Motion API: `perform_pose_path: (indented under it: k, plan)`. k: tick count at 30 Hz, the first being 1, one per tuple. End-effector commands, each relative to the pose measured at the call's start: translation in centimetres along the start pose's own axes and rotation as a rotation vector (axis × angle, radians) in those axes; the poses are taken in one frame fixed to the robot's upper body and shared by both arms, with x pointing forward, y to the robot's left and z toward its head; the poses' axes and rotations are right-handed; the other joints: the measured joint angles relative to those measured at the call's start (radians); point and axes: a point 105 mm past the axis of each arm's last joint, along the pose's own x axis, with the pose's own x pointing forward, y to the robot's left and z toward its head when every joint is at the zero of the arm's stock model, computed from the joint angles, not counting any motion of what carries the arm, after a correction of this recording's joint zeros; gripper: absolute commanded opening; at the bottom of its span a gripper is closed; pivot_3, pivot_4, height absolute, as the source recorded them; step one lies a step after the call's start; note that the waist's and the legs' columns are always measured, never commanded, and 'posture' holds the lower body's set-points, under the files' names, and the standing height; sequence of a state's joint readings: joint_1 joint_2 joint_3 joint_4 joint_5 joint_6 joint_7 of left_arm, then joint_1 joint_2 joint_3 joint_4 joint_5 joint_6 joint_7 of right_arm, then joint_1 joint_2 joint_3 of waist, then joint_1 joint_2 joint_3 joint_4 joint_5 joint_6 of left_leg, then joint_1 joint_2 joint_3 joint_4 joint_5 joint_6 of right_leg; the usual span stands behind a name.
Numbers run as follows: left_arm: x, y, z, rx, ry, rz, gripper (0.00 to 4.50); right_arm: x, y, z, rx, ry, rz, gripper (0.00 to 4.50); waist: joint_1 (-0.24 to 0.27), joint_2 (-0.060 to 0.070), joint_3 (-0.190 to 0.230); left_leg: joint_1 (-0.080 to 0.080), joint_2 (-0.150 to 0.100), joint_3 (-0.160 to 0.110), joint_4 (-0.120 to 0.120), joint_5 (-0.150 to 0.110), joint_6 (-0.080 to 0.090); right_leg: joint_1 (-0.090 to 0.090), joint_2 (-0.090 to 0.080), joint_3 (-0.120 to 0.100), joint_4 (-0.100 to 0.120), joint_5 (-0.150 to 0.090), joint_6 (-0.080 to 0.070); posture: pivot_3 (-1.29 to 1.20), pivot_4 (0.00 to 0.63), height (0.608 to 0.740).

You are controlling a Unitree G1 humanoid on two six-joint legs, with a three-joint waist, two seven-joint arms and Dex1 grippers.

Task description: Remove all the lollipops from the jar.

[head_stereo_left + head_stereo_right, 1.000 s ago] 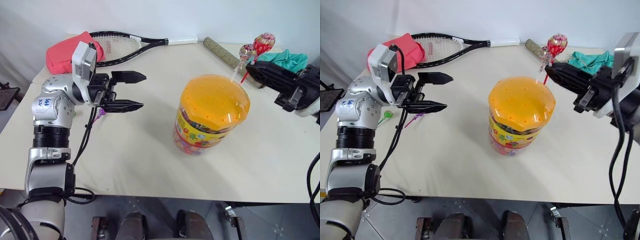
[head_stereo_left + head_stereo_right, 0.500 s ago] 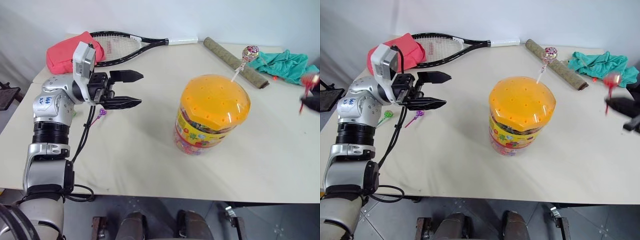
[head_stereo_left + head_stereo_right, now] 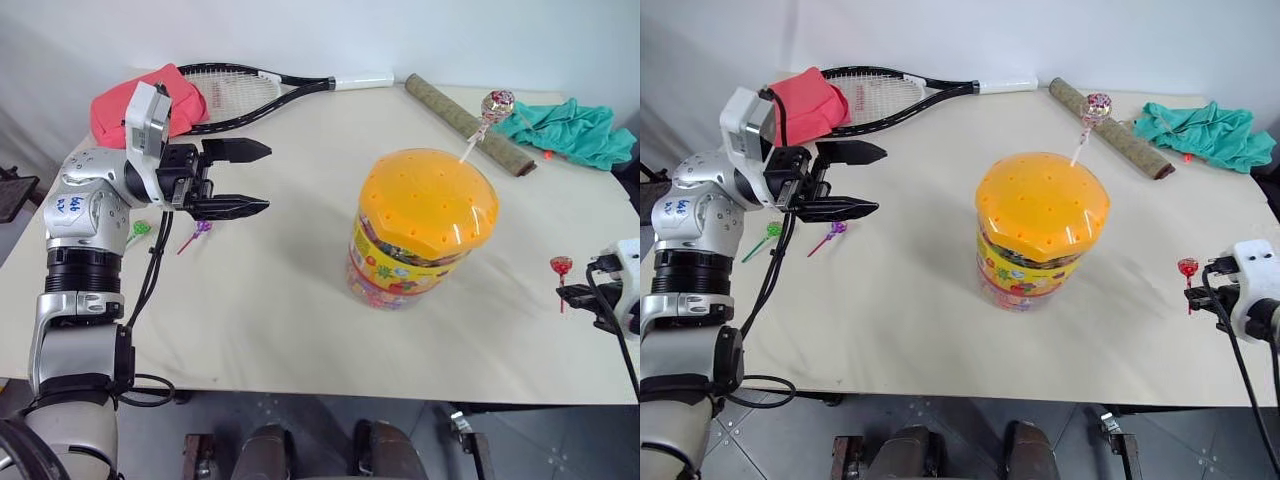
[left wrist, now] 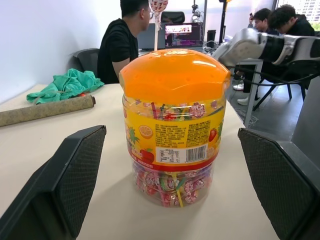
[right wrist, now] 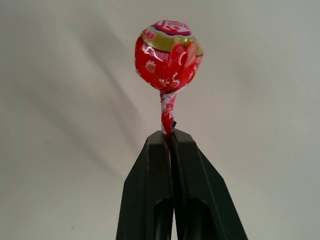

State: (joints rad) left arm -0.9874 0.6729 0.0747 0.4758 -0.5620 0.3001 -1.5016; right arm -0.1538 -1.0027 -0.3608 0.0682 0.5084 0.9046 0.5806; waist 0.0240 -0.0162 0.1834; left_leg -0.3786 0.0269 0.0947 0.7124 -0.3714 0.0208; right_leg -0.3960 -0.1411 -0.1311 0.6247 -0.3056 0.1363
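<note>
The jar, a clear tub with a domed orange lid and a yellow label, stands mid-table. A pink-silver lollipop sticks up from the lid's far right edge. My right gripper is low by the table's right edge, shut on the stick of a red lollipop, whose head points up. My left gripper hovers open left of the jar, pointing at it, with nothing between its fingers. A green lollipop and a purple lollipop lie on the table below that arm.
A tennis racket and a red pouch lie at the back left. A rolled tube and a teal cloth lie at the back right. People sit beyond the table.
My right gripper has carried the red lollipop from above the jar's far right side down and to the right, to the table's right edge. The left gripper stays open but has moved a little to the left.
</note>
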Motion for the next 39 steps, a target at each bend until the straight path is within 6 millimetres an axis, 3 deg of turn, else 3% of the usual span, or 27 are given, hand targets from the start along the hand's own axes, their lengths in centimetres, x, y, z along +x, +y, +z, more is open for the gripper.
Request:
perform_pose_path:
  k: [1, 4, 9, 14, 20, 24, 29, 33, 37, 39]
  plan:
    - [-0.2, -0.9, 1.3, 0.051, -0.020, -0.064, 4.50, 0.5, -0.5, 0.0, -0.006, -0.005, -0.025, 0.24, 0.000, 0.000, 0.000, 0.000, 0.000, 0.000, 0.000, 0.000, 0.000, 0.000, 0.000, 0.000, 0.000, 0.000, 0.000, 0.00, 0.150, 0.740]
    - [-0.1, -0.9, 1.4, 0.052, -0.020, -0.065, 4.50, 0.7, -0.2, 0.1, -0.007, -0.016, -0.017, 0.99, 0.000, 0.000, 0.000, 0.000, 0.000, 0.000, 0.000, 0.000, 0.000, 0.000, 0.000, 0.000, 0.000, 0.000, 0.000, 0.00, 0.150, 0.740]
    - [0.1, -0.7, 1.6, 0.056, -0.025, -0.072, 4.50, -0.7, 0.7, 1.2, -0.011, -0.086, 0.014, 2.67, 0.000, 0.000, 0.000, 0.000, 0.000, 0.000, 0.000, 0.000, 0.000, 0.000, 0.000, 0.000, 0.000, 0.000, 0.000, 0.00, 0.150, 0.740]
    - [0.3, -0.6, 1.4, 0.051, -0.031, -0.081, 4.50, -5.6, 2.9, 4.0, -0.103, -0.228, 0.047, 4.34, 0.005, 0.001, 0.000, 0.000, 0.000, -0.001, 0.000, 0.000, 0.000, 0.000, 0.000, 0.000, 0.000, 0.000, 0.000, 0.00, 0.150, 0.740]
    - [0.7, -0.5, 1.2, 0.044, -0.044, -0.092, 4.50, -10.4, 6.8, 9.4, -0.227, -0.461, 0.154, 4.45, 0.000, 0.001, 0.000, 0.000, 0.000, -0.001, 0.001, 0.000, 0.000, 0.000, 0.001, 0.000, 0.000, 0.000, 0.000, 0.00, 0.150, 0.740]
    - [1.1, -0.4, 1.0, 0.041, -0.058, -0.106, 4.50, -12.4, 10.9, 13.5, -0.330, -0.627, 0.332, 4.45, -0.002, 0.001, 0.000, 0.000, 0.001, -0.001, 0.001, 0.000, -0.001, 0.000, 0.001, 0.000, 0.000, 0.000, 0.000, 0.00, 0.150, 0.740]
    - [1.5, -0.4, 1.0, 0.048, -0.079, -0.116, 4.50, -11.3, 14.2, 17.1, -0.327, -0.685, 0.545, 4.45, -0.003, 0.001, 0.000, 0.000, 0.001, -0.001, 0.002, -0.001, -0.001, 0.000, 0.001, 0.000, 0.000, 0.000, 0.000, 0.00, 0.150, 0.740]
    - [1.5, -0.8, 1.1, 0.053, -0.086, -0.116, 4.50, -10.1, 16.1, 18.8, -0.343, -0.695, 0.681, 4.45, -0.002, 0.001, 0.000, -0.001, 0.001, -0.001, 0.002, -0.001, -0.001, 0.000, 0.001, -0.001, 0.000, 0.000, 0.000, 0.00, 0.150, 0.740]
    - [1.3, -1.2, 1.2, 0.056, -0.091, -0.103, 4.50, -8.0, 17.0, 19.7, -0.347, -0.656, 0.736, 4.45, -0.006, 0.001, 0.000, -0.001, 0.001, -0.001, 0.000, -0.001, -0.001, -0.001, 0.001, -0.001, 0.000, 0.000, 0.000, 0.00, 0.150, 0.740]
    - [1.2, -1.5, 1.2, 0.058, -0.091, -0.095, 4.50, -7.6, 17.0, 20.4, -0.344, -0.688, 0.731, 4.08, -0.009, 0.001, 0.000, -0.001, 0.001, -0.001, 0.000, -0.001, -0.001, -0.001, 0.001, -0.001, 0.000, 0.000, 0.000, 0.00, 0.150, 0.740]
